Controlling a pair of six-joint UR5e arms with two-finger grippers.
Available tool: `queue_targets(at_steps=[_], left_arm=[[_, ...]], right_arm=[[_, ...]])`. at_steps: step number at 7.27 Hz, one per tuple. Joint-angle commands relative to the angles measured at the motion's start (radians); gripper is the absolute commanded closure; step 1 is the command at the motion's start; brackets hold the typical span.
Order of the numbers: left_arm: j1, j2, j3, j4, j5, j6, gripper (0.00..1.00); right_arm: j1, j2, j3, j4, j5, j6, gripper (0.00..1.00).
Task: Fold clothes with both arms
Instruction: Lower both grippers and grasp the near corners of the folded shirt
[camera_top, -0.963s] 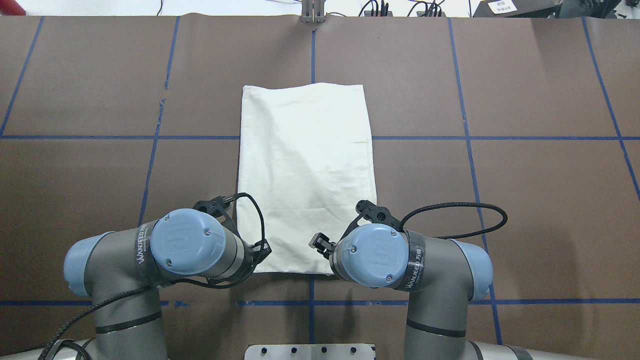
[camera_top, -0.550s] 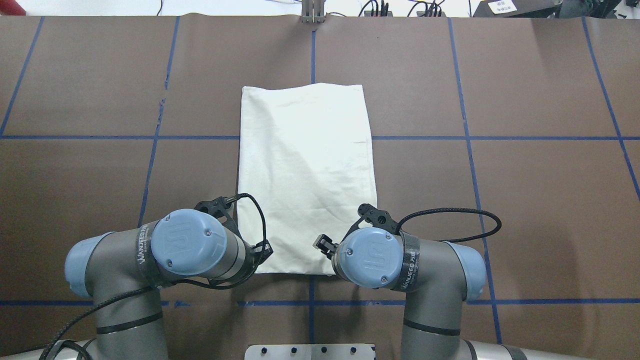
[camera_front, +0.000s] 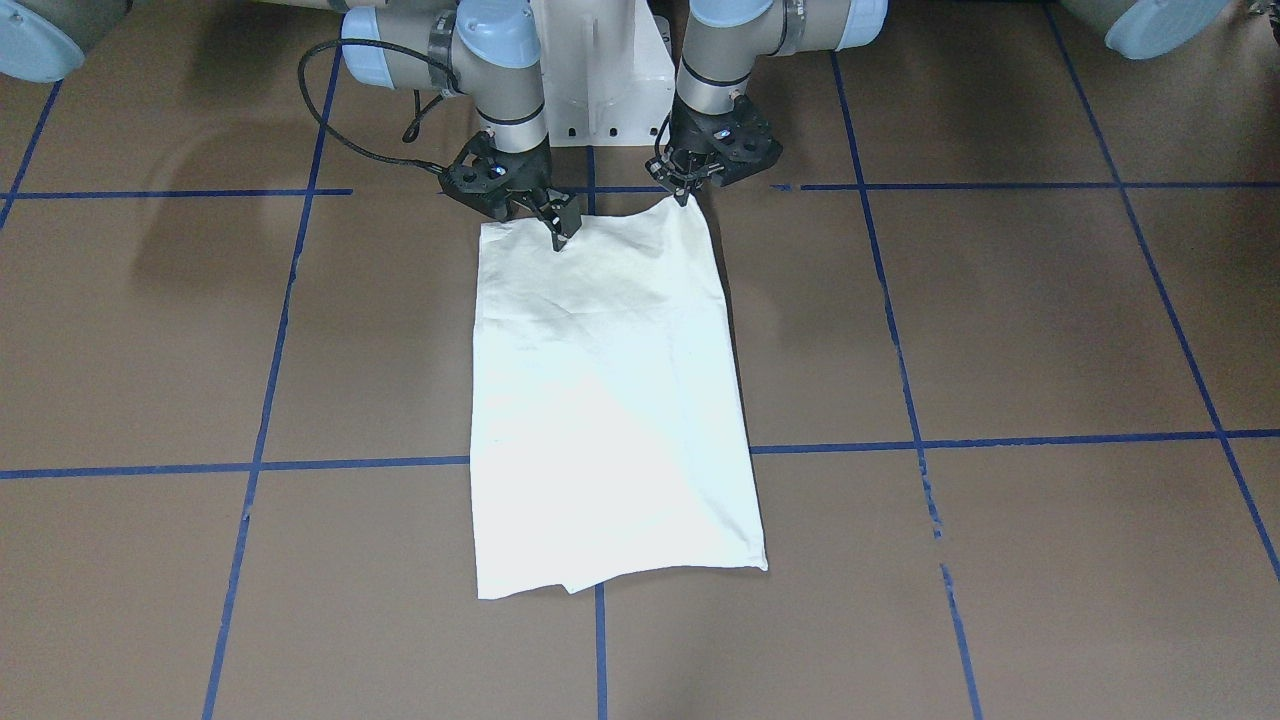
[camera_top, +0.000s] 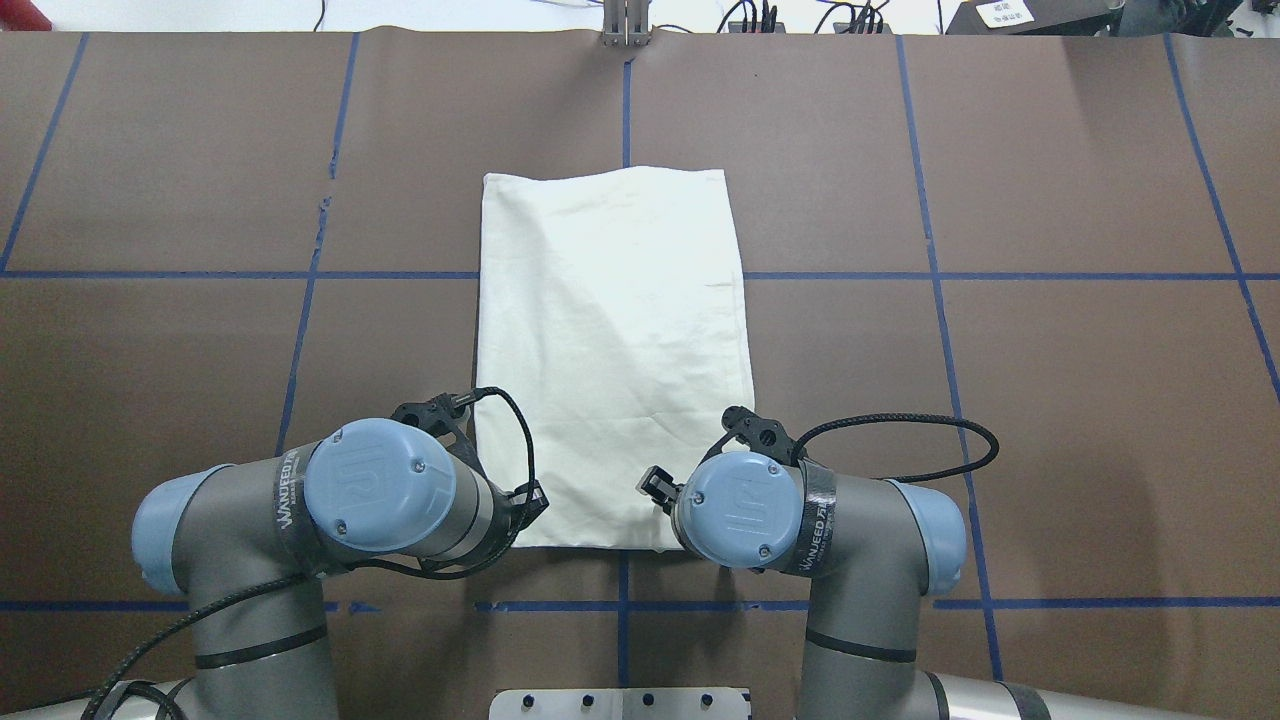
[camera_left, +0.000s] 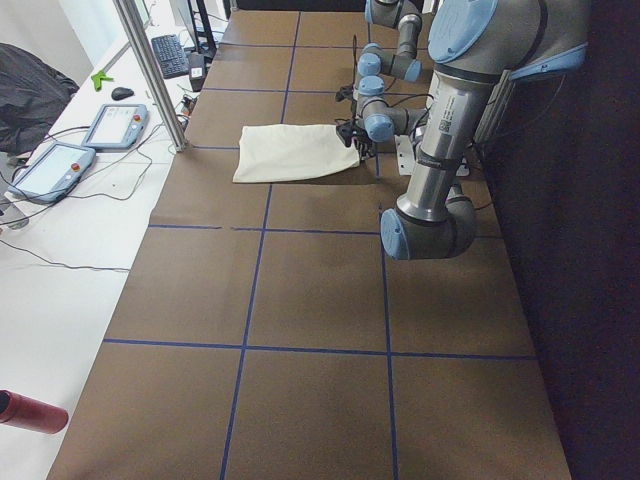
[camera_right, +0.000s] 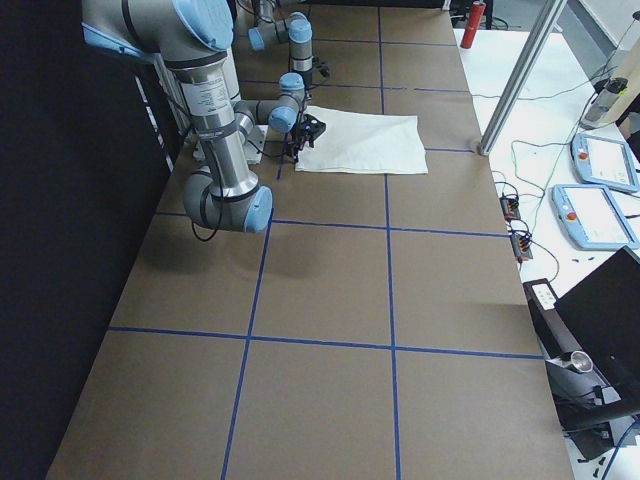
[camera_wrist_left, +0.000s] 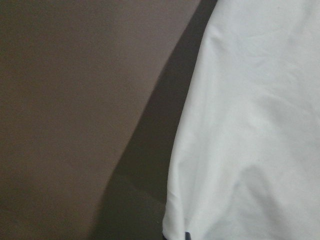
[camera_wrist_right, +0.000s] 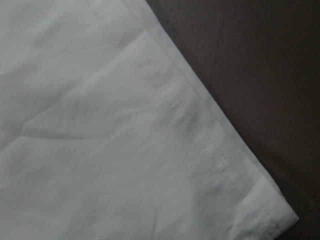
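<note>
The clothes are one plain cream-white shirt (camera_top: 610, 330), folded into a long rectangle (camera_front: 610, 400) on the brown table, with no print showing. My left gripper (camera_front: 688, 195) is shut on the shirt's near corner, which it holds slightly off the table. The left wrist view shows that raised cloth (camera_wrist_left: 250, 125) with a shadow beneath. My right gripper (camera_front: 558, 238) points down with its tips on the near edge, inward of the other near corner. Its jaws stand open, but I cannot tell how wide. The right wrist view shows a flat hemmed corner (camera_wrist_right: 215, 150).
The white pedestal (camera_front: 600, 80) stands between the arms at the near edge. Blue tape lines grid the brown table (camera_top: 1000, 350). Teach pendants (camera_right: 600, 215) and a metal post (camera_left: 150, 70) sit beyond the far edge, and a red can (camera_left: 25, 410) lies at one end.
The right arm has sunk lower and shifted slightly inward over the shirt's near edge. The left arm has barely moved. The shirt lies as before.
</note>
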Motion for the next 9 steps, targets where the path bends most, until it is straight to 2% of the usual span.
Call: queue_targets(at_steps=[1,2,3,4,5,6,8,9], left_arm=[[0.001,-0.001,0.0,0.0,0.0,0.0,1.0],[0.001,-0.003,-0.002,0.002,0.0,0.0,1.0],[0.001,-0.003,0.0,0.002,0.0,0.002,1.0],[0.001,-0.003,0.0,0.002,0.0,0.002,1.0],[0.001,-0.001,0.0,0.002,0.002,0.002,1.0],[0.001,0.0,0.0,0.002,0.002,0.002,1.0],[0.001,0.002,0.005,0.0,0.002,0.003,1.0],[0.001,0.002,0.006,0.0,0.002,0.005,1.0]], right_arm=[[-0.001,-0.014,-0.004,0.0,0.003,0.003,0.0],[0.001,-0.017,-0.004,0.0,0.004,0.003,0.0],[0.001,-0.015,-0.001,0.0,0.006,0.003,0.05],[0.001,-0.014,0.002,0.0,0.007,0.001,0.46],[0.001,-0.014,0.004,0.0,0.009,-0.002,0.75],[-0.001,-0.014,0.004,0.0,0.01,-0.004,0.86],[0.001,-0.012,0.005,0.0,0.01,-0.004,0.97],[0.002,-0.009,0.004,0.0,0.01,-0.004,1.0]])
